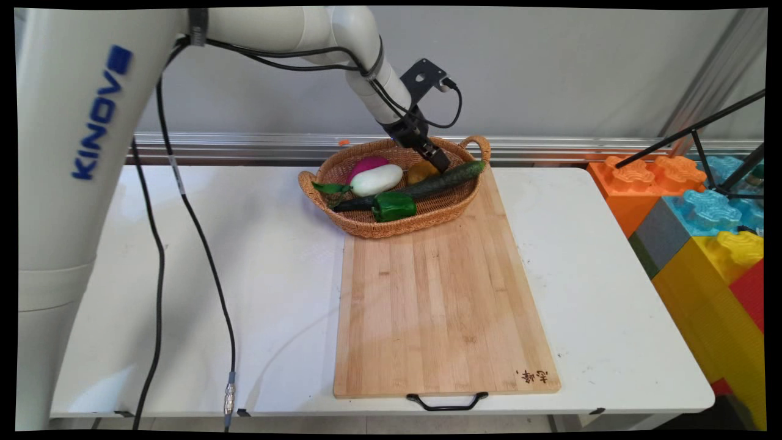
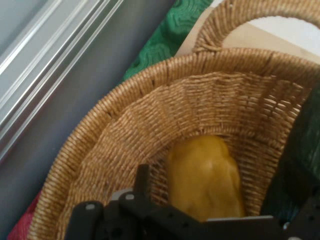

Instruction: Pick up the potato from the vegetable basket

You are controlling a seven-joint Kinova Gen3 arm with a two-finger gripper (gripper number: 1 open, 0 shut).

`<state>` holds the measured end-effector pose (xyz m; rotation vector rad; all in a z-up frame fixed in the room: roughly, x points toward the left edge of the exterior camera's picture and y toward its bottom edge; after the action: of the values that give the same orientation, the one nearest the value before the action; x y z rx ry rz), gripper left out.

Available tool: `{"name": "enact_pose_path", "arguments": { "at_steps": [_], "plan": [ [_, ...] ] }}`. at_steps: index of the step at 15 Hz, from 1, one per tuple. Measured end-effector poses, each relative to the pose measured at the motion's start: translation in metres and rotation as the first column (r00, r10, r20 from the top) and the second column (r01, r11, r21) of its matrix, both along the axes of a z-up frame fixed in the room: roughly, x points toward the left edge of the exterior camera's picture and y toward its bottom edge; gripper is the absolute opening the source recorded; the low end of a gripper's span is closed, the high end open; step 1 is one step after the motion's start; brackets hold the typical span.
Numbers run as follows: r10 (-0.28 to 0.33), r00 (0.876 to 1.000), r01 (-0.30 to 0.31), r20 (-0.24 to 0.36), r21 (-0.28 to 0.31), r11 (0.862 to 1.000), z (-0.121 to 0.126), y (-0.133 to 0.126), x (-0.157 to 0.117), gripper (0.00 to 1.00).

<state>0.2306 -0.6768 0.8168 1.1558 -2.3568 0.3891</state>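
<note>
The gripper (image 1: 437, 157) is reaching into the basket (image 1: 366, 229) at the table's far side, right over the yellow vegetable (image 2: 206, 176), beside the cucumber (image 1: 427, 184). Whether it is gripping the vegetable cannot be told.

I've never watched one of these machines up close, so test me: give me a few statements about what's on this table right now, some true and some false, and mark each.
1. The gripper is down inside the wicker basket. True.
2. The basket sits at the far end of the wooden cutting board. True.
3. A red tomato lies on the board. False: the board is bare in front of the basket.
4. The cucumber lies on the table. False: it lies in the basket.
5. A yellow vegetable is right before the gripper. True.
</note>
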Motion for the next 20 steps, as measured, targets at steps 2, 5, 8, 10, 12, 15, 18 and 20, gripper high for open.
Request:
{"name": "enact_pose_path", "arguments": {
  "at_steps": [2, 5, 8, 10, 12, 15, 18, 20],
  "plan": [
    [0.008, 1.000, -0.008, -0.003, 0.015, 1.000, -0.001, -0.008, 0.003, 1.00],
    [0.020, 1.000, -0.019, -0.006, 0.038, 0.999, -0.002, -0.017, 0.007, 1.00],
    [0.026, 1.000, -0.025, -0.008, 0.057, 0.998, -0.003, -0.023, 0.009, 1.00],
    [0.032, 0.999, -0.031, -0.008, 0.074, 0.997, -0.005, -0.026, 0.013, 1.00],
    [0.037, 0.999, -0.036, -0.012, 0.091, 0.995, -0.007, -0.028, 0.015, 1.00],
    [0.042, 0.999, -0.038, -0.027, 0.119, 0.992, -0.012, -0.030, 0.016, 1.00],
    [0.038, 0.999, -0.034, -0.035, 0.131, 0.991, -0.014, -0.031, 0.016, 0.00],
    [0.037, 0.999, -0.032, -0.038, 0.136, 0.990, -0.015, -0.032, 0.016, 0.00]
  ]
}}
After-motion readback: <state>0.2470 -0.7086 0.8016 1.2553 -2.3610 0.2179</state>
